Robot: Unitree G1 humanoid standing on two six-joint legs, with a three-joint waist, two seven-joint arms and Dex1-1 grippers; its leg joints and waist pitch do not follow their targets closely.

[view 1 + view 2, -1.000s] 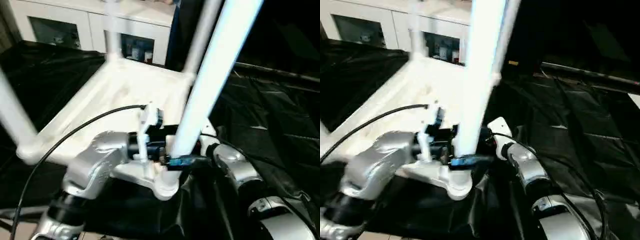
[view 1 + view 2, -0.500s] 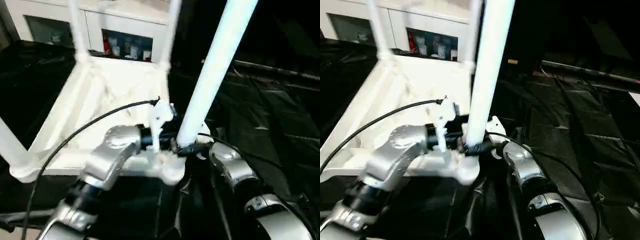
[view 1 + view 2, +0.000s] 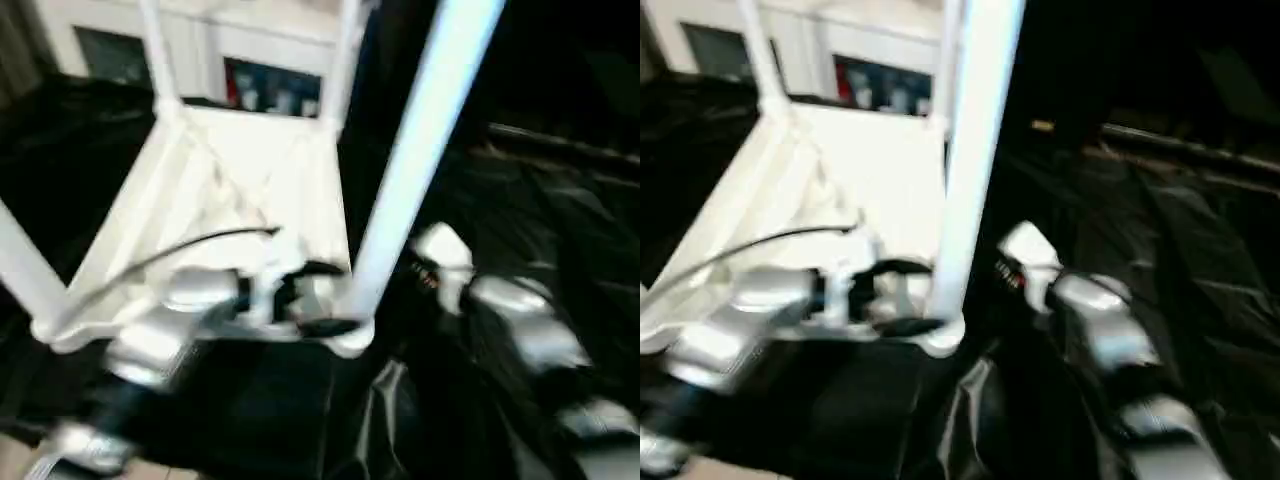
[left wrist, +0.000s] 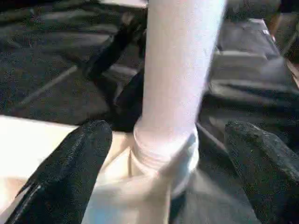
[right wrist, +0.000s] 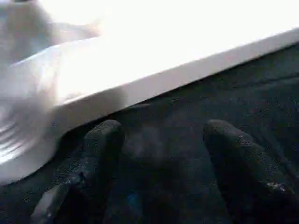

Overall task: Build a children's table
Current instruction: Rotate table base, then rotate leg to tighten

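Note:
The white children's table (image 3: pixel 250 170) lies upside down on black cloth, its ribbed underside facing up and its tapered legs standing in the corner sockets. The near right leg (image 3: pixel 420 150) rises from its socket (image 3: pixel 350 335). My left gripper (image 4: pixel 168 133) is open, its black fingers (image 4: pixel 70 163) standing wide on either side of that leg's base without touching it. My right gripper (image 5: pixel 163 135) is open over the black cloth, next to the table top's edge (image 5: pixel 177 74), with nothing between its fingers. My right arm (image 3: pixel 520 320) sits to the right of the leg.
A white cabinet with glass doors (image 3: pixel 270 80) stands behind the table. Crumpled black cloth (image 3: pixel 540 200) covers the floor all around. Two far legs (image 3: pixel 155 50) and a near left leg (image 3: pixel 20 270) stand up as obstacles.
My right gripper has risen a little beside the near right leg's base. My left gripper has come down to the socket. The camera has shifted a little.

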